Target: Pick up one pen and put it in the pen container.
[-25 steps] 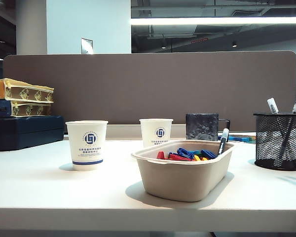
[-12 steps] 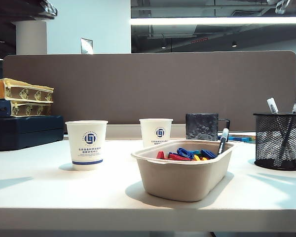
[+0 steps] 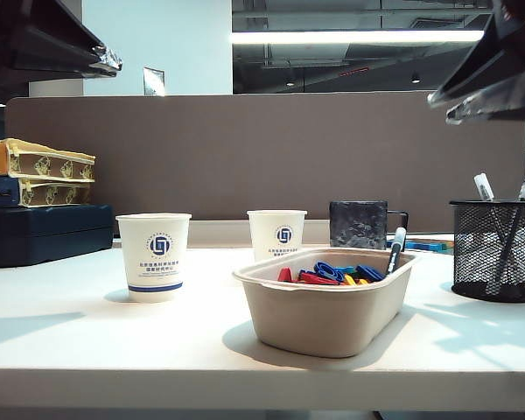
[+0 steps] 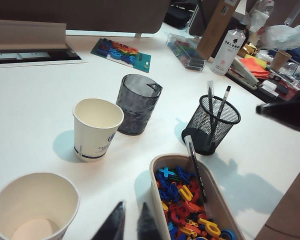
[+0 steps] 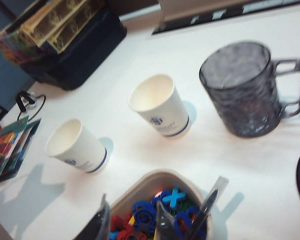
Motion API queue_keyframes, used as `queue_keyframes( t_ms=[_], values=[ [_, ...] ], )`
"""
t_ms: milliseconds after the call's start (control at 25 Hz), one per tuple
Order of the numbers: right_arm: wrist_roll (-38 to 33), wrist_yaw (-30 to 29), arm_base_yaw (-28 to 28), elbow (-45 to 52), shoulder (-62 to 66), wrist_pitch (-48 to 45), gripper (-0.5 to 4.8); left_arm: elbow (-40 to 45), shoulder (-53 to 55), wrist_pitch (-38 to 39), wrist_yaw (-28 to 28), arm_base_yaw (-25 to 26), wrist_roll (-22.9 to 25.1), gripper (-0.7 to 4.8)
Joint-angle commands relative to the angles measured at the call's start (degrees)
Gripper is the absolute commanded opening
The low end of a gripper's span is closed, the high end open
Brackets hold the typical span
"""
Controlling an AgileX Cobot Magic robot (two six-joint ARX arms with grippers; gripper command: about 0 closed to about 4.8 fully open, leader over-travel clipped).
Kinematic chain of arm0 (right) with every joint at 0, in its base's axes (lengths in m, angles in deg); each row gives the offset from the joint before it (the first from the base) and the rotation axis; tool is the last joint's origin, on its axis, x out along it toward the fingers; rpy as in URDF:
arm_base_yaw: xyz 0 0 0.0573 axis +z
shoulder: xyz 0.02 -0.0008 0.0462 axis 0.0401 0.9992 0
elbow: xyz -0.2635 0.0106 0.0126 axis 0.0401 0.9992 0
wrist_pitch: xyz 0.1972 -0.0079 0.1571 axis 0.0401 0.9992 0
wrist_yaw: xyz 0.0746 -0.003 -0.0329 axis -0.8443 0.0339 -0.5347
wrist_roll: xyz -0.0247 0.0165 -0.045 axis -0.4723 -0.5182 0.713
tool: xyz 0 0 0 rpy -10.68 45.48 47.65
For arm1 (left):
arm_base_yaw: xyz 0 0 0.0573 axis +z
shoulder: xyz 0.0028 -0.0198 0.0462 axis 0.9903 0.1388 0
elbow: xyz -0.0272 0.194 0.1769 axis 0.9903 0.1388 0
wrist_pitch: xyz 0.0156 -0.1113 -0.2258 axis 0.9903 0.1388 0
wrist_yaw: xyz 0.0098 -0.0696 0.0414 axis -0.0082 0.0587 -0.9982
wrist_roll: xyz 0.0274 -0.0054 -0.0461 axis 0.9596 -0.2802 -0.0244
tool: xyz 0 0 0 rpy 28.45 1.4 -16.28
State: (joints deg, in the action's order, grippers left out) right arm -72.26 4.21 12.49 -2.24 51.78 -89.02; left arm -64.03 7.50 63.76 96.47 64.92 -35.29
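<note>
the pen (image 4: 195, 165) leans on the beige tray's (image 3: 332, 325) rim, tip up, near the pen container (image 3: 495, 250) by the table's right edge. the left gripper (image 4: 129, 226) hangs to the left of the 2 cups, jaws slightly parted; the right gripper (image 5: 131, 220) hangs partly open to the right of the tray.

We see two paper cups (image 3: 154, 256) (image 3: 276, 234), a speckled mug (image 3: 360, 225) at twelve o'clock of the beige tray (image 3: 324, 313) holding coloured pieces (image 3: 331, 275).
</note>
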Motion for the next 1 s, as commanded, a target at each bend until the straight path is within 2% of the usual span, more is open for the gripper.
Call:
queue_keyframes(
  t_ms=[40, 160, 360, 440, 680, 920, 1000],
  values=[
    [-4.57, 0.00, 0.09, -0.31, 1.49, -0.92, 1.17, -0.37, 0.09, -0.98, 0.52, -0.09, 0.02, 0.35],
    [-7.82, -0.37, 0.33, -0.50, 1.57, -1.01, 1.17, -0.37, 0.09, -0.98, 0.57, -0.09, 0.02, 0.35],
    [-17.97, -3.98, 0.33, -0.57, 1.60, -2.21, 1.18, -0.39, 0.09, -1.20, 0.59, -0.09, -1.36, 0.35],
    [-19.30, -4.11, 0.33, -0.57, 1.60, -2.73, 1.18, -0.39, 0.28, -1.27, 1.31, -0.09, -2.82, 0.36],
    [-21.05, -3.52, 0.28, -0.59, 3.37, -3.10, 1.22, -1.49, 1.66, -1.14, 2.95, -0.13, -2.95, 0.57],
    [-23.67, -3.58, 0.28, -0.59, 7.10, -4.11, 1.27, -6.21, 5.86, 0.79, 3.13, -0.22, -2.95, 0.58],
    [-25.88, -3.56, 0.28, -0.63, 9.55, -5.14, 1.27, -9.90, 10.19, 3.56, 3.10, -2.19, -2.75, 0.58]
  ],
)
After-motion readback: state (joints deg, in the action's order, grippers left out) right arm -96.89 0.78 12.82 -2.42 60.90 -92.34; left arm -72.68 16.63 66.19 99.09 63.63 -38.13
